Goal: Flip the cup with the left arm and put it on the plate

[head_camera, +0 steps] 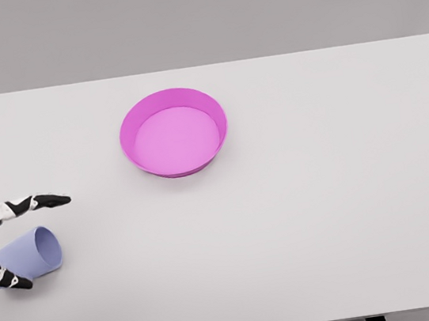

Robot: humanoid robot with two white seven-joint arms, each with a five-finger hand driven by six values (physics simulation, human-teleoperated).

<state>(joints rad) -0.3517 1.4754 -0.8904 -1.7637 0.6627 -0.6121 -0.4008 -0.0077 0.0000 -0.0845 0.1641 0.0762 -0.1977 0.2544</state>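
Note:
A pale blue cup (34,251) lies on its side near the table's left edge, its mouth facing right. My left hand (26,241) reaches in from the left with its fingers spread around the cup: the upper fingers (41,202) stretch out above it and the thumb (7,279) sits below it. The fingers stand apart from the cup's walls. A magenta plate (174,131) with a raised rim rests further back, up and to the right of the cup. My right arm does not show.
The white table (326,216) fills the view, with its front edge at the bottom of the picture and its far edge against a grey wall.

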